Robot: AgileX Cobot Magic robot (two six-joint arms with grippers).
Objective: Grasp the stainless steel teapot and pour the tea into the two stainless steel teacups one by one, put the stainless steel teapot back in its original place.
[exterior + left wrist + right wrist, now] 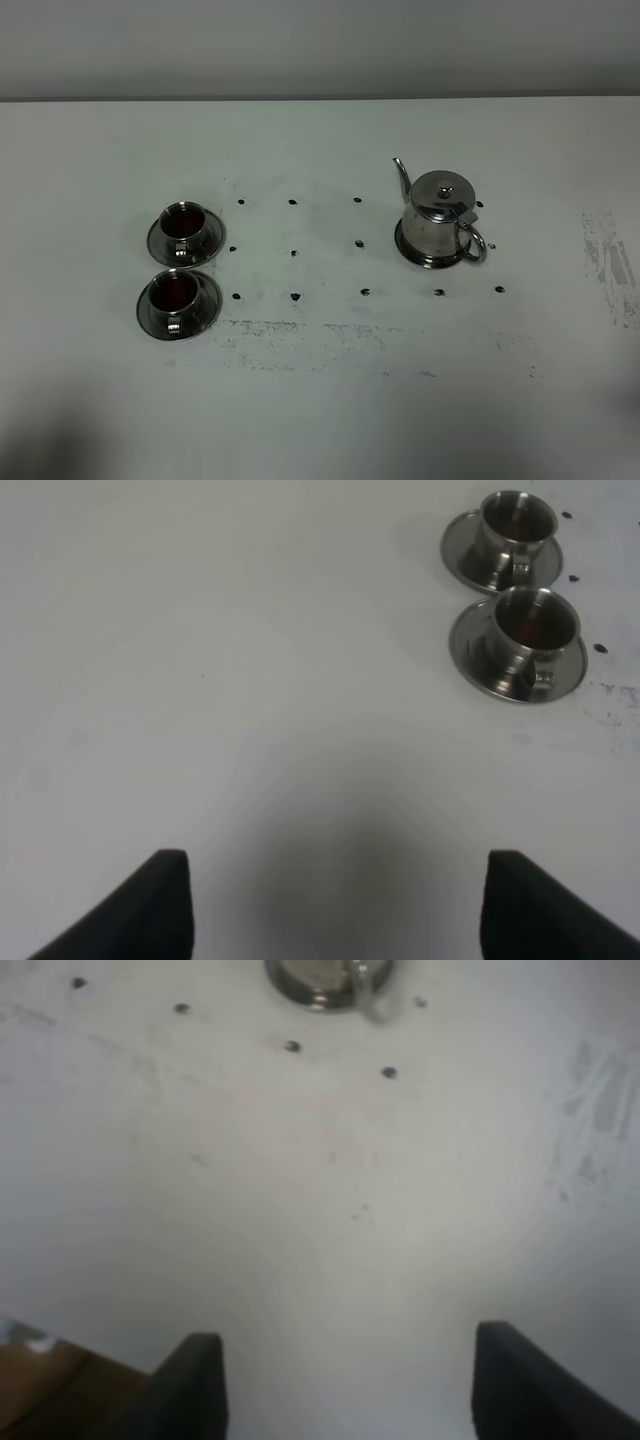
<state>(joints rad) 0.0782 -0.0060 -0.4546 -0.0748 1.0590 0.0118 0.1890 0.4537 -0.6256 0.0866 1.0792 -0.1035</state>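
Steel teapot [441, 218] upright on round steel coaster [409, 249], right of table centre, nearer far edge than near edge. Thin spout aimed toward far-left, loop handle toward near-right, domed lid w/ small knob on. Coaster rim just visible around pot base.

Two steel teacups on left part of white table [320, 400], each on own round saucer. Far teacup [183, 222] on far saucer [158, 240]; near teacup [176, 291] on near saucer [150, 312]. Dark reddish liquid visible in both. Saucers just beside each other, almost touching, near one slightly more toward left edge. Cups well apart from teapot, rows of small black dot marks [294, 253] between. Scuffed grey smudges toward near edge and near right edge.

Left gripper [338, 900]: dark fingers [150, 905] spread wide, nothing between, only bare table below. Both cups in its wrist view, well ahead and off to one side, small handles facing cam.

Right gripper [348, 1385]: fingers [195, 1380] wide apart too, holding nothing, over bare table near near edge; brown patch past table edge at one corner of that view. Teapot base w/ coaster and bit of handle just at frame edge of right wrist view, well ahead of fingers.

No arms seen in high view.
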